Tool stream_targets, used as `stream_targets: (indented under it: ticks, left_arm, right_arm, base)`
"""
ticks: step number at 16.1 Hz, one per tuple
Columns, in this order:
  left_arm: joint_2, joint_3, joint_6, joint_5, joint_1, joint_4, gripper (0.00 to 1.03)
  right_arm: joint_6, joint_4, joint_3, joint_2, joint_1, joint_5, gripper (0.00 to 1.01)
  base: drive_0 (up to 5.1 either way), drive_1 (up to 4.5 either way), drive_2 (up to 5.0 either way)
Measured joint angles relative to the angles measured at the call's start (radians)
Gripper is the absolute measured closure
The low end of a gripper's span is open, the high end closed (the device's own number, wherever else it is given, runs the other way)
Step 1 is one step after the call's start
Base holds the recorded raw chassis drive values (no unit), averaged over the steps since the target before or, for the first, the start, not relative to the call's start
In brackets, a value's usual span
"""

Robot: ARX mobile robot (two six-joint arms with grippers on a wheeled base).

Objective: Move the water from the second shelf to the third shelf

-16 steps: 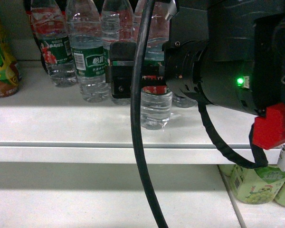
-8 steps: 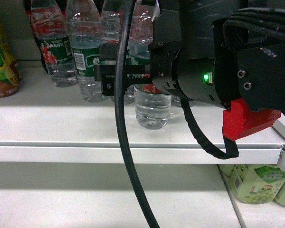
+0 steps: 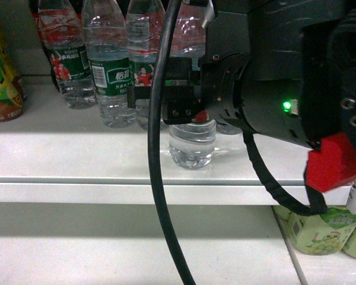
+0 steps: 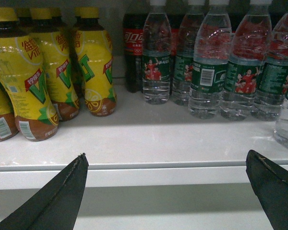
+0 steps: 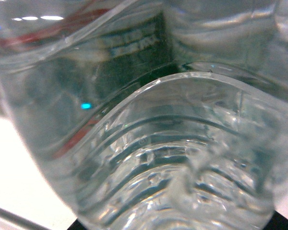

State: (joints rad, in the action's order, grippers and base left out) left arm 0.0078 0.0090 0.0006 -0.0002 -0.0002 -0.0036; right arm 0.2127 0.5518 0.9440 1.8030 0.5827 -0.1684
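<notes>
Two shelves: second shelf (image 3: 77, 160) carries the bottles, third shelf (image 3: 77, 243) below has green drinks at its right end. Right gripper (image 3: 181, 95) clamps the upright water bottle (image 3: 191, 142) near the front lip. Left gripper (image 4: 165, 191) gapes wide, holding nothing, farther off. Bottle stands on the shelf.

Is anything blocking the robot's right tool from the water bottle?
Nothing visible. The right tool already sits at the clear ribbed plastic water bottle, which fills the right wrist view, near the white metal shelf's front lip. Whether it grips can't be told.
</notes>
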Motion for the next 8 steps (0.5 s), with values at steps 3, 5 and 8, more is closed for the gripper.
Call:
stream_targets:
  ticks: [3,5,8]
  left_arm:
    - [0.0,0.0,0.0,0.0,0.0,0.0,0.05]
    - [0.0,0.0,0.0,0.0,0.0,0.0,0.05]
    - [0.0,0.0,0.0,0.0,0.0,0.0,0.05]
  right_arm:
    - [-0.006,0.024,-0.122,-0.102,-0.005,0.017,0.61]
    - [-0.026,0.042,-0.204,-0.176,-0.026,0.027,0.61]
    - [-0.044,0.063,-0.309,-0.298,-0.086,0.032,0.61]
  base:
    - [0.0,0.0,0.0]
    - [0.0,0.0,0.0]
    - [0.0,0.0,0.0]
